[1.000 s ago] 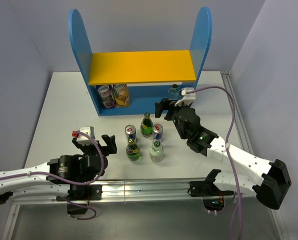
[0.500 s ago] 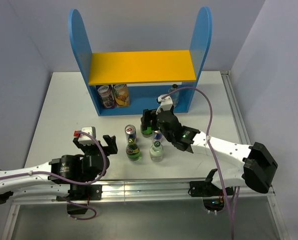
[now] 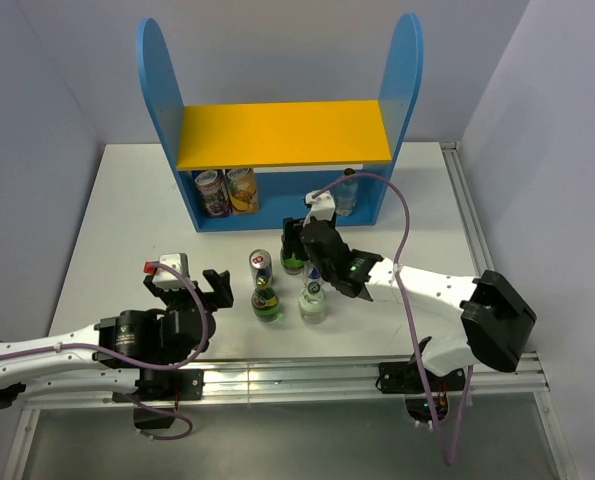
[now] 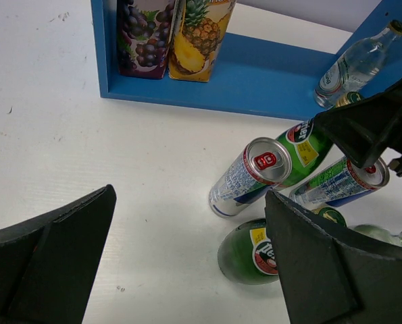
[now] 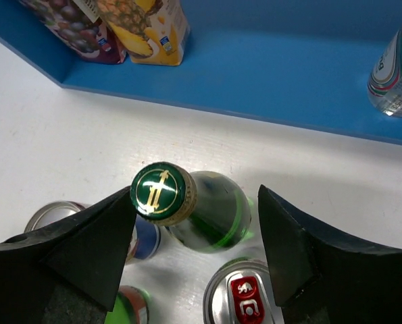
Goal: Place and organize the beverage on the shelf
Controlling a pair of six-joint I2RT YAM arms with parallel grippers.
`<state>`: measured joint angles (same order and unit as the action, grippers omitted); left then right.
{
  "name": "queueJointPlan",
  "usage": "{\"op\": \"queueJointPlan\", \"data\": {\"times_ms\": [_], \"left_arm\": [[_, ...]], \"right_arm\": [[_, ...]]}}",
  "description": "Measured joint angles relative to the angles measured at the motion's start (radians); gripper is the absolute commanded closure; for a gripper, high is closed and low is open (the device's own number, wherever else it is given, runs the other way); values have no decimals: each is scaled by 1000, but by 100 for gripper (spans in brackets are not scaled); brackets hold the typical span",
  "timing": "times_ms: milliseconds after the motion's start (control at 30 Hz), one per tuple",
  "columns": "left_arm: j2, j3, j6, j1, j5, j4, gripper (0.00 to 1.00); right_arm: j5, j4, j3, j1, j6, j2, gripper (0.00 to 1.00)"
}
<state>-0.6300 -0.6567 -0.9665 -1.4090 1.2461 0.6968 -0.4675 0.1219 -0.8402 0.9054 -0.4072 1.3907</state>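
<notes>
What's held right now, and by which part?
Nothing. Right gripper is open astride the green bottle at its cap, unclamped; left gripper is open, empty.

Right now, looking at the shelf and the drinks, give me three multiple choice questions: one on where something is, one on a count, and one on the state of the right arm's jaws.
1. Where on the shelf does the clear bottle stand?
A) the upper board
B) the lower level, far left
C) the lower level, right end

2. How many juice cartons are on the lower level?
A) one
B) two
C) four

3. How are the right arm's jaws?
A) open, either side of the green bottle at its cap
B) shut on a can
C) shut on nothing, far above the table

Answers: 1 C, it stands alone at the right of the blue base. 2 B, a grape carton and a pineapple carton stand side by side. 3 A, the right wrist view shows the cap between the spread jaws.
</notes>
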Motion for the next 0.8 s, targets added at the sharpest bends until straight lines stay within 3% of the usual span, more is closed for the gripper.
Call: {"op": "queueJointPlan", "data": {"times_ms": [67, 133, 167, 200, 267, 300, 333, 667, 800], "left_arm": [[0, 0, 0, 0, 0, 0, 1], [3, 0, 0, 0, 0, 0, 1], [5, 0, 0, 0, 0, 0, 1], [7, 0, 0, 0, 0, 0, 1], [10, 0, 0, 0, 0, 1, 1], [11, 0, 0, 0, 0, 1, 1], [12, 0, -1, 0, 0, 1, 1], [20, 0, 0, 0, 0, 2, 1], [21, 0, 0, 0, 0, 3, 1]], "right_arm": [[-9, 5, -10, 0, 2, 15, 23], [-17, 12, -21, 0, 8, 29, 35], [-19, 15, -29, 0, 8, 38, 43], [-21, 19, -36, 0, 13, 47, 57], [-30, 24, -55, 0, 21, 66, 70], [-51, 25, -62, 0, 37, 73, 87], [-50, 27, -67, -1, 29, 74, 97], [-49, 31, -77, 2, 30, 87, 100], [-64, -50, -113, 3, 42, 83, 100]]}}
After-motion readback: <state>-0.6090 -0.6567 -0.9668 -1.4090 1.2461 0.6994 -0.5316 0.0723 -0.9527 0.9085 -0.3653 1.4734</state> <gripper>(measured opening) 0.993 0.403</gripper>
